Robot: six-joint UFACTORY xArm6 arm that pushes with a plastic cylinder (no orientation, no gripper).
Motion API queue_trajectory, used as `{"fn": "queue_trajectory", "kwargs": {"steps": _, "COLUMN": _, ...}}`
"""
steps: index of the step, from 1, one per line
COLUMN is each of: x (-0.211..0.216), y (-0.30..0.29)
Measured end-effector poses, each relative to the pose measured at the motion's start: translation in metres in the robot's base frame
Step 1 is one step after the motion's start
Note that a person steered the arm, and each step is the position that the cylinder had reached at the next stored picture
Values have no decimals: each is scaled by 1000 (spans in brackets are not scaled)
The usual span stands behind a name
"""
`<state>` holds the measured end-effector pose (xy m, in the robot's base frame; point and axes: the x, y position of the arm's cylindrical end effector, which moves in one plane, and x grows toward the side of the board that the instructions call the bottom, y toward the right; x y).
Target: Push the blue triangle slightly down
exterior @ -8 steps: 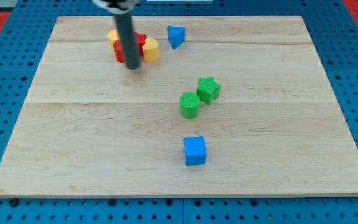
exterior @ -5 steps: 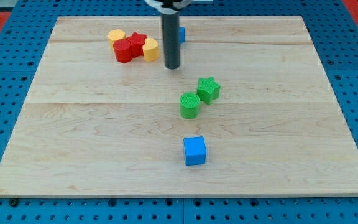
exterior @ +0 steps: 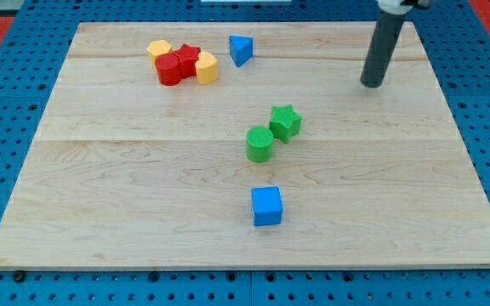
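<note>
Camera view: blue triangle up top, my tip far off

Blue triangle (exterior: 241,49) sits near the view's top. Just left of it huddle red (exterior: 178,65) and yellow (exterior: 206,67) blocks. My tip (exterior: 371,85) is well apart, to the right, touching no block. It is a plain rod with nothing to open or close.

Pale wood board, ribbed plastic-looking blocks, matt dark rod.

The board (exterior: 126,187) is light, smooth wood with fine grain and faint plank seams, its finish matt. It lies on a blue base (exterior: 7,102) that looks like hard plastic or painted metal, dotted with holes. The green cylinder (exterior: 259,144) and green star (exterior: 285,122) show fine ridges, like printed plastic; the blue cube (exterior: 267,206), blue triangle (exterior: 241,49), red blocks (exterior: 177,65) and yellow blocks (exterior: 206,67) look smoother, all matt. The rod (exterior: 378,51) is dark grey and dull down to my tip (exterior: 370,85).
</note>
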<state>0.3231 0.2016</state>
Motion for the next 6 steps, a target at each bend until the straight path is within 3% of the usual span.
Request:
{"fn": "queue_trajectory", "kwargs": {"steps": 1, "x": -31, "y": 40}}
{"fn": "queue_trajectory", "kwargs": {"steps": 2, "x": -98, "y": -11}}
{"fn": "queue_trajectory", "kwargs": {"steps": 4, "x": -105, "y": -204}}
{"fn": "queue_trajectory", "kwargs": {"steps": 5, "x": -105, "y": -236}}
{"fn": "queue_trajectory", "kwargs": {"steps": 6, "x": -82, "y": -212}}
